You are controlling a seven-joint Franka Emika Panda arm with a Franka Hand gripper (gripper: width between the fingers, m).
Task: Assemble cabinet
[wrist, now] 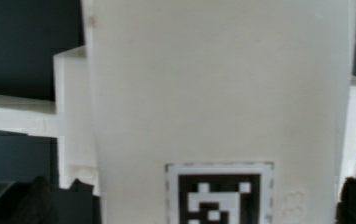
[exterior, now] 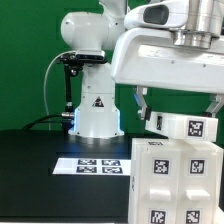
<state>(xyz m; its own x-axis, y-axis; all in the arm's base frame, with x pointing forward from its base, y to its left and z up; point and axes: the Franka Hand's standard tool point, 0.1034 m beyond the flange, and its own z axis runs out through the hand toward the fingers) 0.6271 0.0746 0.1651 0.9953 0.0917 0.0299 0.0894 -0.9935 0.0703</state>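
The white cabinet body, a box of flat panels with black-and-white tags, stands at the front on the exterior view's right. My gripper hangs just above it, open around a white tagged panel tilted over the body's top. In the wrist view this panel fills the middle, with one tag near the gripper. The dark fingers are open at its two sides. Whether the panel touches the body is hidden.
The marker board lies flat on the black table, on the exterior view's left of the cabinet. The arm's white base stands behind it, before a green backdrop. A dark stand rises beside the base.
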